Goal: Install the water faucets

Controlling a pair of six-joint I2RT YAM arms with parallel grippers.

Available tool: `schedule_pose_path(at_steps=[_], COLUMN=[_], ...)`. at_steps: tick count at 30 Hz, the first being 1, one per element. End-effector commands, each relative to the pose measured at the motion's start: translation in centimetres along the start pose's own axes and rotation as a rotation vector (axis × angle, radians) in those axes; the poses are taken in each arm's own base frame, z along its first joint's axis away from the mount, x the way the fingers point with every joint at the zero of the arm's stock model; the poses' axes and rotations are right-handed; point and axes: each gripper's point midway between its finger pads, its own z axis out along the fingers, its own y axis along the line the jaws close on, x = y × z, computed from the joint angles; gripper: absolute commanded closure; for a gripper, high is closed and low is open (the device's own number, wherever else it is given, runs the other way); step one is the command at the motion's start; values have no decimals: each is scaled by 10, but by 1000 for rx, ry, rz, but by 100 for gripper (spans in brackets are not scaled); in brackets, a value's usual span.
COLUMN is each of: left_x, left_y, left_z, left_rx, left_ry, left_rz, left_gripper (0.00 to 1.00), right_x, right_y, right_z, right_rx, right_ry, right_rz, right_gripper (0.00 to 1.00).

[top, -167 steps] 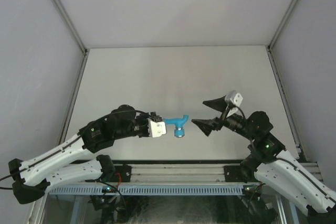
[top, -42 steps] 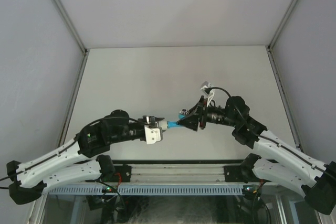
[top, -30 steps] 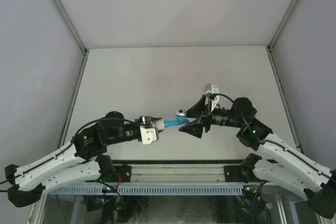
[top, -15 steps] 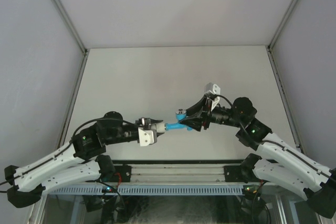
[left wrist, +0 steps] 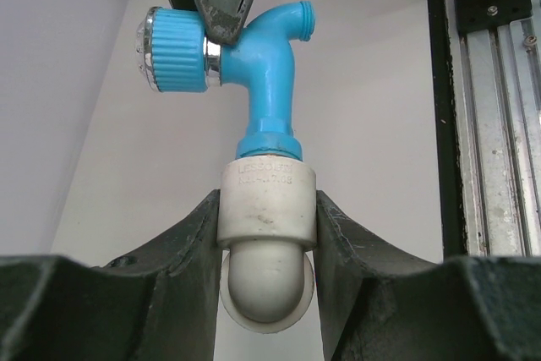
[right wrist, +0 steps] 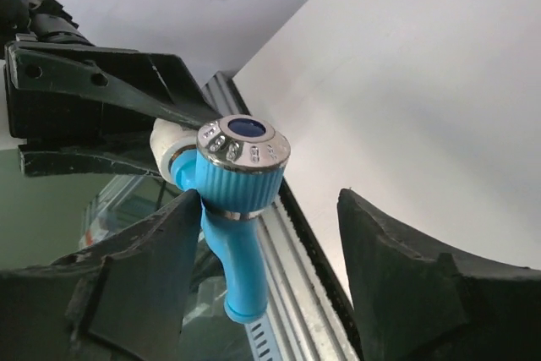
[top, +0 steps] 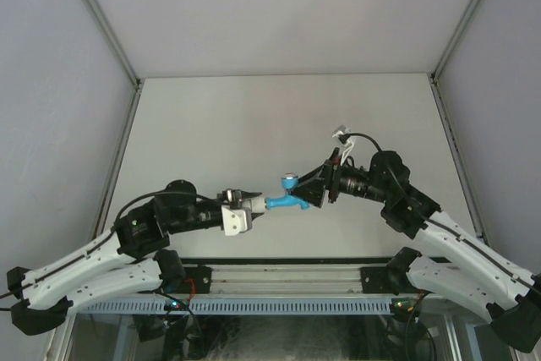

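One blue tap (top: 287, 199) aloft above surface (top: 254, 116), toward its near edge | left pincer (left wrist: 267, 219) clamps one white fitting (left wrist: 267, 200) holding tap's end | right pincer (top: 315, 194) spread wide astride tap, one finger touching

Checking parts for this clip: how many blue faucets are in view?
1. The blue faucet sits in the white fitting clamped by the left gripper, with the right gripper around its handle. No other shows.

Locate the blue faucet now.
Top view, front centre: blue faucet seated in the white fitting the left tool clamps, right tool open around its handle.
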Motion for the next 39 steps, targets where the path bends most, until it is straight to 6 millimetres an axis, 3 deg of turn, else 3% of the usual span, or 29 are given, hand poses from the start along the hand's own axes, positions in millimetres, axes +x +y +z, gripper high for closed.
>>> schedule_pose_path(at_steps=[1, 3, 7, 14, 20, 27, 29, 30, 32, 39], left_x=[-29, -29, -29, -25, -29, -32, -32, -32, -30, -23], left_y=[19, 18, 16, 14, 12, 8, 7, 6, 6, 9], left_z=[-7, -7, -8, -3, 0, 0, 0, 0, 0, -2], left_rx=[-66, -61, -51, -39, -21, 4, 12, 16, 12, -17], left_ry=[-90, -91, -88, -73, -81, -95, -97, -95, -89, -63], left_rz=[39, 37, 32, 15, -1, -6, -8, -8, -10, -6], left_gripper=[100, 100, 100, 100, 100, 100, 100, 100, 100, 100], right_x=[-27, -32, -41, 10, 12, 2, 1, 1, 2, 17], right_y=[13, 29, 31, 35, 13, 7, 6, 5, 7, 33], right_z=[-16, -24, -37, -37, -15, -1, 2, 4, 5, -6], right_rx=[2, -69, -79, -209, 34, 147, 167, 175, 173, -21], right_ry=[-94, -119, -177, -107, -18, -38, -36, -34, -43, -90], right_rz=[-174, -327, -676, -1504, -1888, -1990, -1988, -1986, -1959, -1719], right_gripper=[33, 28, 25, 23, 19, 15, 18, 21, 43, 74])
